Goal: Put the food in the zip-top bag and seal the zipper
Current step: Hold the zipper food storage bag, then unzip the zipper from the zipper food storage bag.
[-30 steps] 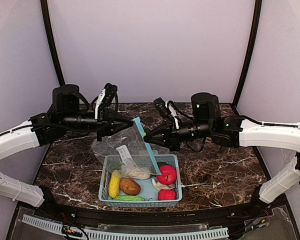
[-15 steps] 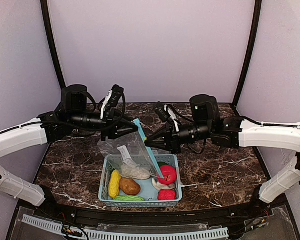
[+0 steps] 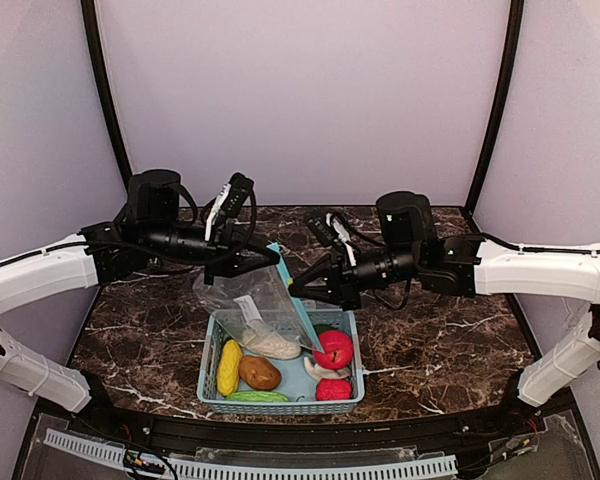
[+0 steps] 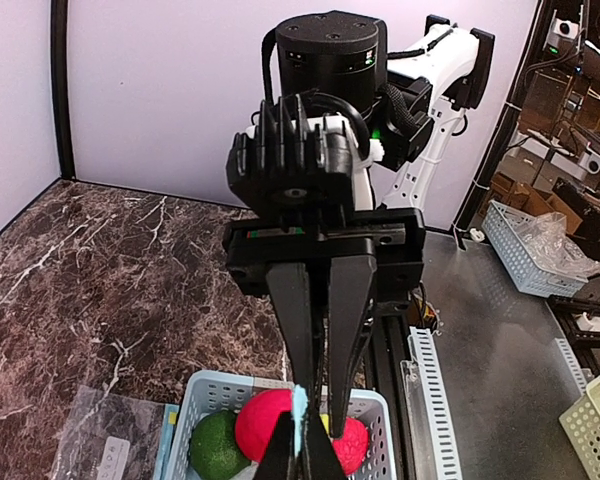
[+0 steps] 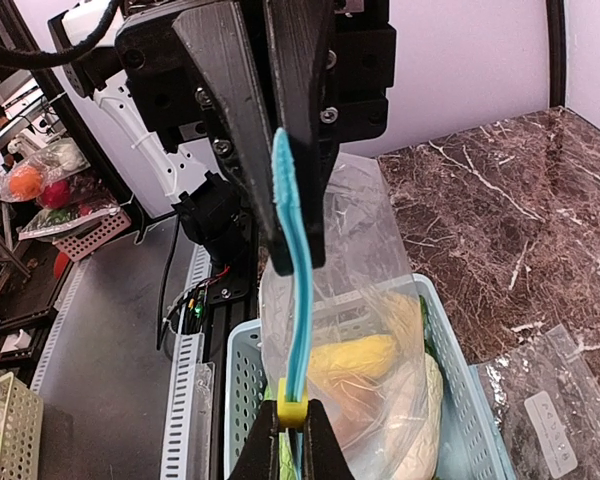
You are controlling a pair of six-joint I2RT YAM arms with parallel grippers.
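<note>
The clear zip-top bag (image 3: pixel 252 303) hangs over the light blue basket (image 3: pixel 352 322). My left gripper (image 3: pixel 276 259) is shut on its blue zipper edge (image 4: pixel 299 425). My right gripper (image 3: pixel 294 288) is shut on the yellow slider (image 5: pixel 291 408) just below, nose to nose with the left. The blue zipper (image 5: pixel 296 290) runs between both pairs of jaws. In the basket lie the food: corn (image 3: pixel 228 367), potato (image 3: pixel 260 373), green pod (image 3: pixel 258 397), red apple (image 3: pixel 333 349), small red fruit (image 3: pixel 333 389), mushroom (image 3: pixel 318 369). A white radish (image 3: pixel 270 345) shows through the bag; whether it is inside I cannot tell.
A second flat clear bag (image 5: pixel 550 420) lies on the marble table (image 3: pixel 450 340) beside the basket. A dark green fruit (image 4: pixel 218 447) sits in the basket's far corner. Black frame posts (image 3: pixel 105 90) stand at the back corners, and slotted cable ducting runs along the near edge.
My left gripper let go for a moment, then closed again on the zipper edge further right and lower. The right gripper edged down, and the two still almost meet.
</note>
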